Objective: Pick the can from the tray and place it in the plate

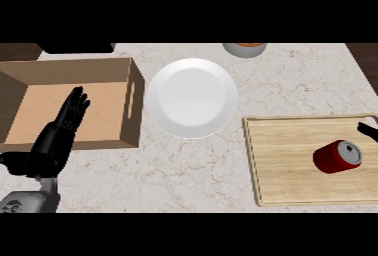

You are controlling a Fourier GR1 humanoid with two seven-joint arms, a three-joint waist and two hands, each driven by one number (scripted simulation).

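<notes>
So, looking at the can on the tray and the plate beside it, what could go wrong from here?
1. The red can stands upright on the wooden tray, so it may tip over when touched.
2. Only a small part of the right hand shows at the right edge, near the tray's raised rim, which might get in the way of a low approach.
3. The white plate is shallow, so a can laid down on its side might roll off.

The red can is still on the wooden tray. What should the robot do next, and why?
Probably move the right hand from the view's right edge leftward toward the can. The can stands upright on the tray, untouched, and the plate has nothing on it.
</notes>
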